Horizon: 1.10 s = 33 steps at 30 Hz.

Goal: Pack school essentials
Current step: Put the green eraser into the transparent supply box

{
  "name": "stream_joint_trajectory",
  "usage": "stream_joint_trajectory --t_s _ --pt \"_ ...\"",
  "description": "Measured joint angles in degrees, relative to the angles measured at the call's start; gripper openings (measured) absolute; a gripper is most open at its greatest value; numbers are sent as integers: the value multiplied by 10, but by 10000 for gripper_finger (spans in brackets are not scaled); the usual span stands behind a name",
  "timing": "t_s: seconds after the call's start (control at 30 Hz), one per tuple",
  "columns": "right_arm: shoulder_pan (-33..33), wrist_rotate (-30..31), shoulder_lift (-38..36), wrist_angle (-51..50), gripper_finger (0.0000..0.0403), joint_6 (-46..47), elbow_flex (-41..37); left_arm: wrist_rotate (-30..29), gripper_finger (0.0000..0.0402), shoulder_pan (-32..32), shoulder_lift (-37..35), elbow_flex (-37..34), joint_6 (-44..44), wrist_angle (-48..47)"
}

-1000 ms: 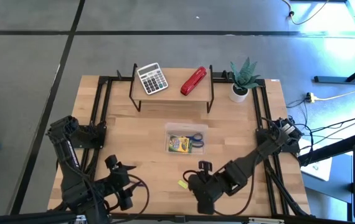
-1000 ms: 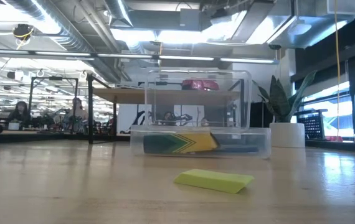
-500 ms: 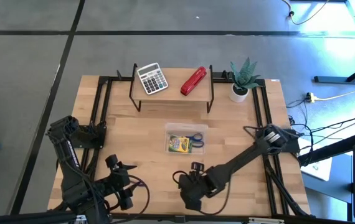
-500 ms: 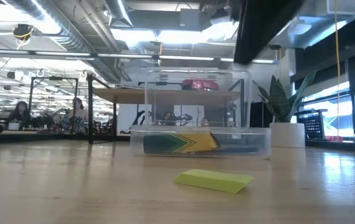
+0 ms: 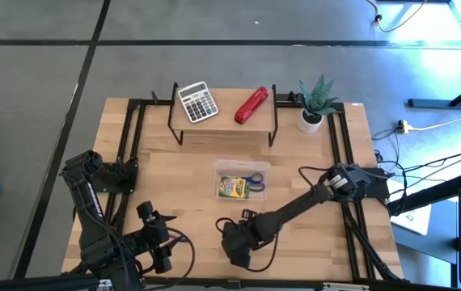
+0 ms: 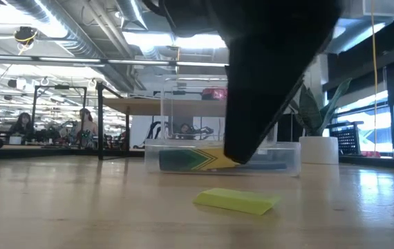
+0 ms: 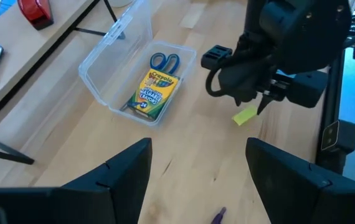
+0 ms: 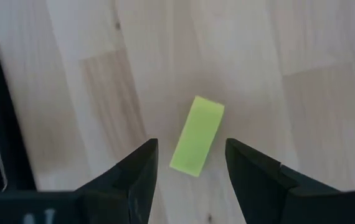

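Since the earlier frames, the right arm has swung farther left along the near edge of the worktop [image 5: 174,178], so the right claw [image 5: 234,246] now hangs directly over the tiny yellow block [image 8: 196,135]. Its fingers [image 8: 134,171] are spread apart, one on each side of the block, not touching it. The block lies flat on the bare wood, in front of the clear plastic box [image 5: 242,179]. Inside that box lie the yellow-green printed box [image 7: 152,93] and the blue-handled scissors [image 7: 164,61]. A thin dark purple pen [image 7: 218,217] lies on the worktop near the left claw [image 7: 196,180], which waits with fingers apart at the front left. The grey calculator [image 5: 197,102] and red stapler [image 5: 251,105] sit on the rear shelf.
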Motion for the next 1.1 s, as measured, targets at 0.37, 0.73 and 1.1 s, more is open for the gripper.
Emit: stream_joint_trajectory --t_s 0.37,0.73,1.1 --pt "-4 2 18 -1 189 2 0 0 254 0 0 0 0 0" --pt "-11 8 18 -3 189 -1 0 0 254 0 0 0 -2 0" --pt "-11 6 33 7 189 -3 1 0 254 0 0 0 -2 0"
